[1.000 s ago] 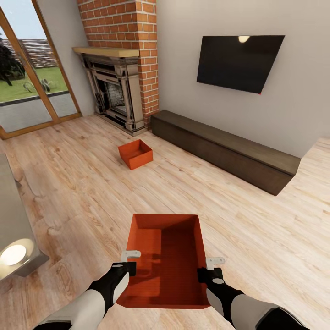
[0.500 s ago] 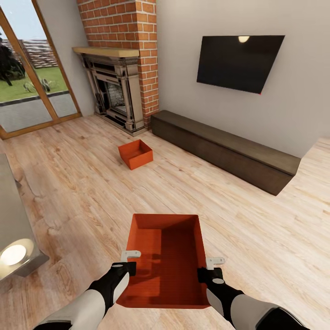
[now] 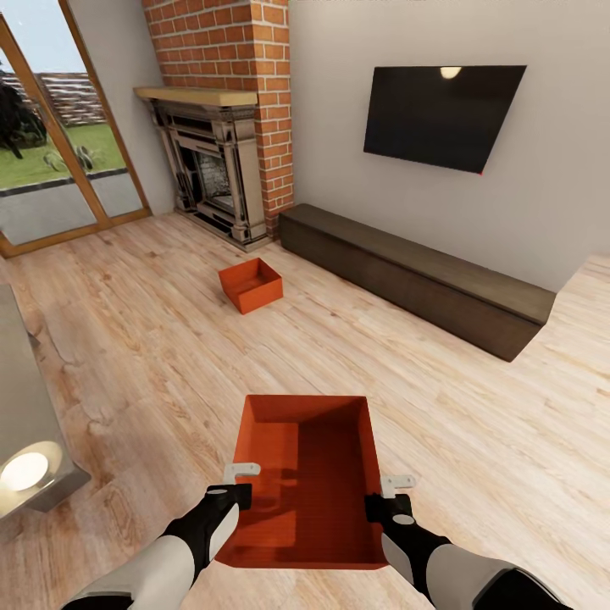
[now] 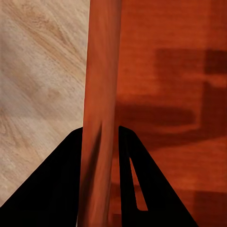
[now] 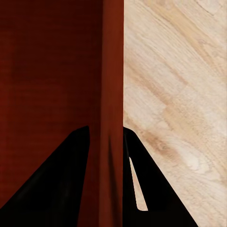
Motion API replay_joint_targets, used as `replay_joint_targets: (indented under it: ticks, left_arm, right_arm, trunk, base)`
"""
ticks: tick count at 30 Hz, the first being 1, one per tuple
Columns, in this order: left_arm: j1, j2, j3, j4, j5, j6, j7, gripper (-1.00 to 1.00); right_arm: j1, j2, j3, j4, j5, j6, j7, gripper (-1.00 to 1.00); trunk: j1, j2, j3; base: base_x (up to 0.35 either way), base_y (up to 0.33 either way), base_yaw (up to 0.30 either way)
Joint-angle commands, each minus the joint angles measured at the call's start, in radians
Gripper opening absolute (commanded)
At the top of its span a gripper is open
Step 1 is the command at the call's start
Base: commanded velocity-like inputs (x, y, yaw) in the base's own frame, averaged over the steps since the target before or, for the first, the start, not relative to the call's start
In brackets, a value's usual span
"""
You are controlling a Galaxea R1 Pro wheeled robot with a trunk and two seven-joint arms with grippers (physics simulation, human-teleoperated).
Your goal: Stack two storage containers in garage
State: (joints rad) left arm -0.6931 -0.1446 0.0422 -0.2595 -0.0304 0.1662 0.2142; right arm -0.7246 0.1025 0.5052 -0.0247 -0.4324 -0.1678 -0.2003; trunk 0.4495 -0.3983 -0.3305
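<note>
Both arms: pale grey-white forearm shells, black segment at the wrist, black housing behind each gripper. Left gripper (image 3: 240, 483) and right gripper (image 3: 383, 496) each carry a small light-grey bracket-shaped piece at the tip. Wrist cams show the fingers (image 4: 61, 189) as flat black wedges; the right-hand one in each view has a narrow slot.

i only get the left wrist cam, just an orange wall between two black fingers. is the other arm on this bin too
Observer: Yes. The right pincer straddles the opposite side wall of the near storage container, one finger each side.
Operator: where's the second bin
Observer: The far storage container sits on the wood plank floor, in front of the brick fireplace.
Operator: anything inside the one we hold
Observer: No, the head view shows only its bare bottom with shadows. The left pincer grips the wall likewise.
</note>
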Motion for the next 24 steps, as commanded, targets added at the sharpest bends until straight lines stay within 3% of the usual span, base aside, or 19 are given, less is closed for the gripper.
replay_joint_targets:
  ticks: [1,24]
  left_arm:
    - [0.000,0.000,0.013,-0.001,-0.019,0.009,0.008,-1.00]
    - [0.000,0.002,0.013,0.000,-0.020,0.005,0.008,-1.00]
  right_arm:
    - [-0.001,-0.006,0.001,0.000,-0.011,-0.007,-0.013,-1.00]
    - [-0.001,-0.003,0.001,0.000,-0.012,-0.009,-0.014,-1.00]
  trunk:
    - [0.000,-0.002,-0.001]
    - [0.000,-0.002,0.033]
  base:
    - [0.000,0.000,0.000]
    - [0.000,0.000,0.000]
